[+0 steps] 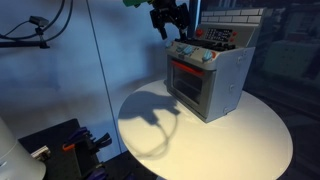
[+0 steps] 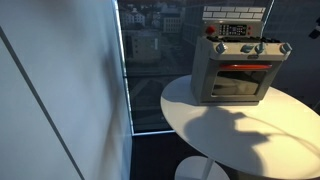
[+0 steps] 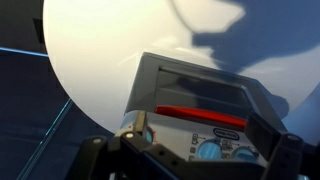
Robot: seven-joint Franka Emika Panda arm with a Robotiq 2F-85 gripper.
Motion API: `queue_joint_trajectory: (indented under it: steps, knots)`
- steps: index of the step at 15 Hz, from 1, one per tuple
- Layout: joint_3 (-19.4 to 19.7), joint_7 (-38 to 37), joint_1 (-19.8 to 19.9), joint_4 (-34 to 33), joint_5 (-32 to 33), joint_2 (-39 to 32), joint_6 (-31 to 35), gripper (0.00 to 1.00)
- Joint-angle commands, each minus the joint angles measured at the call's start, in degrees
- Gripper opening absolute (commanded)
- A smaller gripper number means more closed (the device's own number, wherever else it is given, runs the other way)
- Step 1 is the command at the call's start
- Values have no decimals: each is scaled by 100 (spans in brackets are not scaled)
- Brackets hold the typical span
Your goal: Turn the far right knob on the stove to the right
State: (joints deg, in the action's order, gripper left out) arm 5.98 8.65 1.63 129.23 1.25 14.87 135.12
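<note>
My gripper (image 1: 168,22) hangs in the air above the stove (image 1: 205,78). Its fingers are spread apart with nothing between them, and they touch nothing. In the wrist view the dark fingers (image 3: 95,155) frame the bottom edge of the picture on either side. Between and beyond them I look down over the stove's front: the door window, a red strip (image 3: 200,113) across it and, closest to me, a couple of pale-blue knobs (image 3: 208,150). From that view I cannot tell which knobs of the row these are. The stove stands upright on a round white table (image 1: 255,145), below me and well apart from my fingertips. The far right knob (image 2: 283,47) sits at the right end of the knob row along the top of the stove's front. In an exterior view that end of the row (image 1: 212,57) lies below my gripper and off to the side, while the opposite end of the row is the one nearer beneath me. A red knob (image 2: 210,30) shows on the stove's back panel below the brick pattern. My shadow falls on the table in front of the stove's door.
</note>
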Motion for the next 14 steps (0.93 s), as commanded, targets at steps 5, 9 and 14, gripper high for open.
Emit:
queue_joint_trajectory:
  steps: [5, 9, 14]
  knots:
    - [154, 30, 57, -218, -638, -393, 698, 100]
    - [207, 28, 115, -303, -761, -720, 1102, 100]
    - [217, 132, 190, -501, -921, -1148, 1501, 100]
